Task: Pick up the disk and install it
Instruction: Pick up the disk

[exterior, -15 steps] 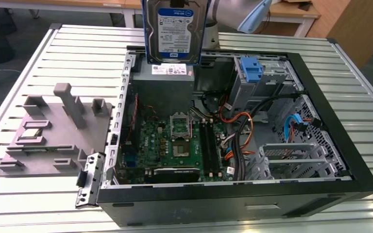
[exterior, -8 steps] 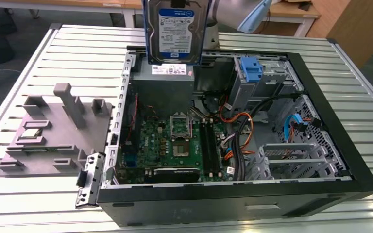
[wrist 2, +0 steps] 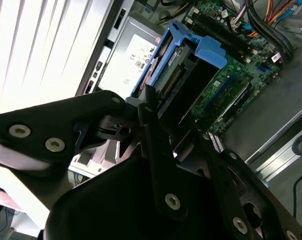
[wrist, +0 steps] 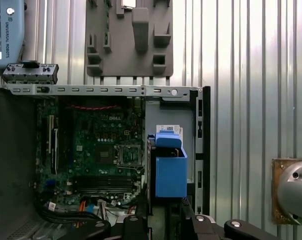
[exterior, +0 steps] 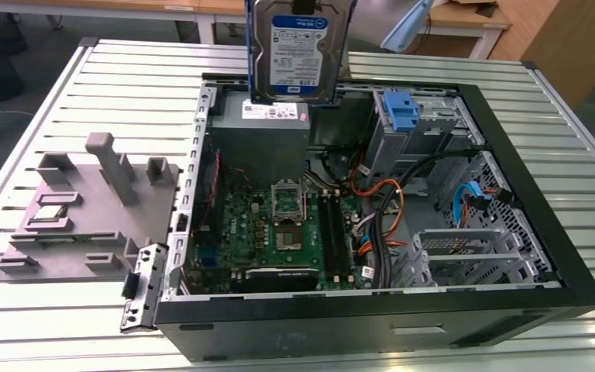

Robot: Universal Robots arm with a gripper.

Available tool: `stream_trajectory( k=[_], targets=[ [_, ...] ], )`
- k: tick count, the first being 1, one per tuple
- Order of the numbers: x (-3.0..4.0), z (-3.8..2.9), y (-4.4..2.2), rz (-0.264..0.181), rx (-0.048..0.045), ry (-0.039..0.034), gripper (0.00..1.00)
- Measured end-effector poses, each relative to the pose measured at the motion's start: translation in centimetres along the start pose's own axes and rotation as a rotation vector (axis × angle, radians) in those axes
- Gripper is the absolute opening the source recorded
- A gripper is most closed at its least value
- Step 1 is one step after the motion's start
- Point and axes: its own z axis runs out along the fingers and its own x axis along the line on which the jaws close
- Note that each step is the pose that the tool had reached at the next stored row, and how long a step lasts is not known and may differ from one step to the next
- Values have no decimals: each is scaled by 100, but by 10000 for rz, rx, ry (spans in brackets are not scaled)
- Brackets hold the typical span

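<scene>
It looks like a robotics lab or workshop. In the exterior view a slatted aluminium worktop (exterior: 122,85) carries an opened computer case (exterior: 380,325), with a grey parts fixture (exterior: 91,209) at its nine o'clock and wooden desks (exterior: 463,19) beyond at twelve o'clock.

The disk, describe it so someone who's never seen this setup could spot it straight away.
Find the open computer case on the slatted metal table. Hanging upright above its grey power-supply box is the disk, a flat silver-grey slab. Its blue-and-white label sets it apart from the bare blue bracket inside the case.
</scene>
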Motion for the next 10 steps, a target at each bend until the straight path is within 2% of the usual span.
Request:
stream_trajectory(
  k=[5,10],
  targets=[
    [8,1,-67,0,-1,10,35],
    [11,2,-68,1,0,9,35]
  ],
)
